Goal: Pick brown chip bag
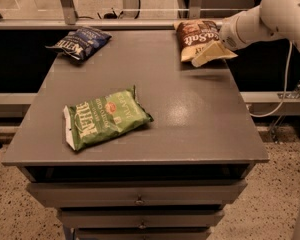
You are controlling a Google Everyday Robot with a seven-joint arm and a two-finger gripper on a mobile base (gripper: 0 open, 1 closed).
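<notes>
The brown chip bag (194, 34) lies flat at the table's far right corner, dark brown with white lettering and a tan band at its near end. My gripper (212, 53) reaches in from the right on the white arm (260, 19). It sits low over the bag's near right end, covering part of the tan band. I cannot see whether it touches the bag.
A green chip bag (106, 118) lies at the front left of the grey table (190, 114). A dark blue chip bag (80, 42) lies at the far left corner. A rail and posts run behind the table. Drawers are below the front edge.
</notes>
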